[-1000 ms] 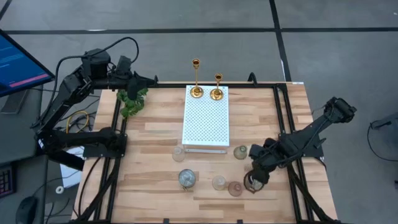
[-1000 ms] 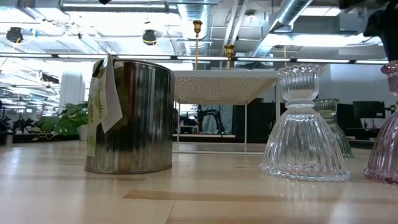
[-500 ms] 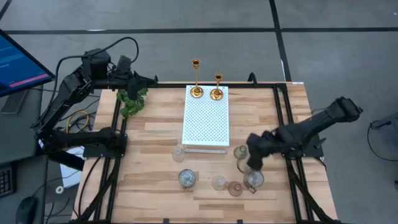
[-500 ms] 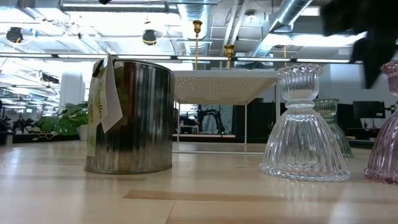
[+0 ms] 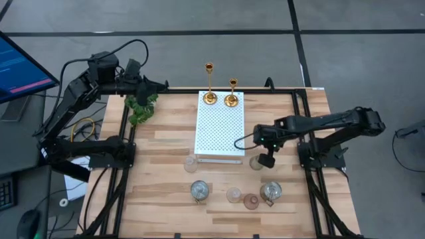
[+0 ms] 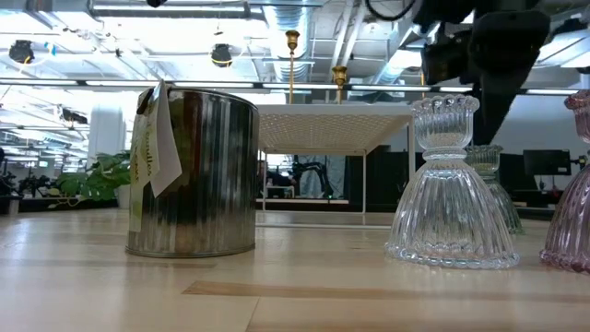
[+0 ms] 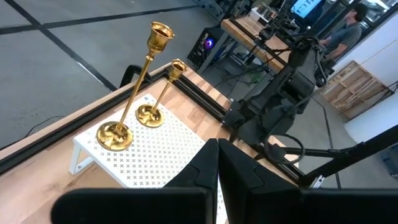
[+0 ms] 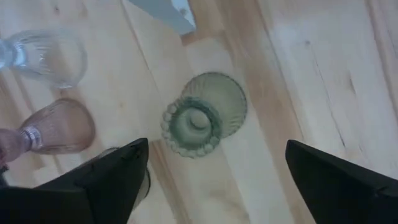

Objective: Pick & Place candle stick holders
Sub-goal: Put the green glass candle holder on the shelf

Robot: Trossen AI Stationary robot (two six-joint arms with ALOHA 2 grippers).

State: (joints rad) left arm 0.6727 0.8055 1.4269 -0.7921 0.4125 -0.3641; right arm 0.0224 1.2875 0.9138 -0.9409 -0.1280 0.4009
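Right wrist view shows the right gripper (image 8: 208,177), fingers spread wide and empty, hanging over the greenish holder (image 8: 202,115) just off the white board's (image 5: 219,126) corner, probably lining up a grasp, while the shut left gripper (image 7: 217,171) waits beyond the board.

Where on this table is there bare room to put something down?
The widest bare wood lies between the plant and the white board, and down the near left corner. A strip right of the board is also free. It is crowded near the board's front edge, where the glass cups cluster under the open right gripper.
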